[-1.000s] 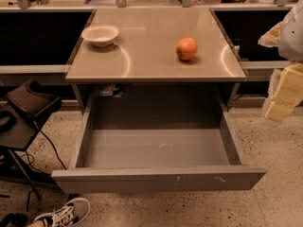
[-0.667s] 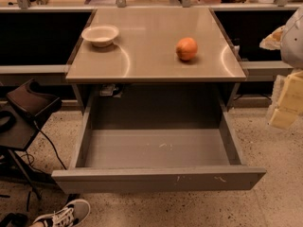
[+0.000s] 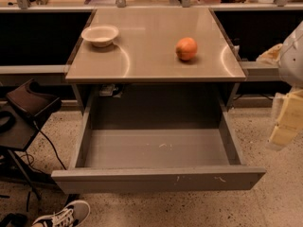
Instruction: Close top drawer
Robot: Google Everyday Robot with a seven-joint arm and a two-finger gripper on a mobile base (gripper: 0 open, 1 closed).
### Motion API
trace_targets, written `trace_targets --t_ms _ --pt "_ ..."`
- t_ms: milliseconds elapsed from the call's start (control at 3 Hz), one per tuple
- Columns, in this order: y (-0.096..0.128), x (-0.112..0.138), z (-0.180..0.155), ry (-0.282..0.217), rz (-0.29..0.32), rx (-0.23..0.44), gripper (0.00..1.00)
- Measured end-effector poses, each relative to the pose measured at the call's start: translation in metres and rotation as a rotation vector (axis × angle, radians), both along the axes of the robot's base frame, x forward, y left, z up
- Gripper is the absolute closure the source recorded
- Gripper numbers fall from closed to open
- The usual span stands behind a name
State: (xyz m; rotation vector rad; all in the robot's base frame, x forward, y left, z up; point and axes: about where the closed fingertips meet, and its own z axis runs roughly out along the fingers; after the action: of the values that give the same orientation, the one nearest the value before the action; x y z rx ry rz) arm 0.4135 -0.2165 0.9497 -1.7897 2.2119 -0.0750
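The top drawer [image 3: 158, 179] is a wide, deep grey metal drawer, pulled fully out under the tabletop. Its flat front has no handle and shows small pale scratches right of centre. The inside is bare apart from a few pale marks on the floor. My gripper [image 3: 285, 122] is pale yellow and blurred at the right edge of the view. It hangs to the right of the drawer's right side wall, apart from it and above the floor.
A grey tabletop [image 3: 151, 60] above the drawer carries a white bowl [image 3: 100, 34] at the left and an orange [image 3: 186, 48] at the right. A dark stool [image 3: 28, 103] with cables stands at the left. A sneaker [image 3: 64, 215] lies on the speckled floor by the drawer's front left corner.
My gripper has moved down along the right edge of the view. The drawer stays open as before.
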Motion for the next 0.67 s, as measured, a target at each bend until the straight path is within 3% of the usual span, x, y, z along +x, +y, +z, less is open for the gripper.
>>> trace_targets --t_ms 333,667 --pt "0.017 -0.041 -0.043 0.05 0.096 0.082 0.0" --pt "0.037 -0.087 -0.096 0.146 0.211 0.197 0.0"
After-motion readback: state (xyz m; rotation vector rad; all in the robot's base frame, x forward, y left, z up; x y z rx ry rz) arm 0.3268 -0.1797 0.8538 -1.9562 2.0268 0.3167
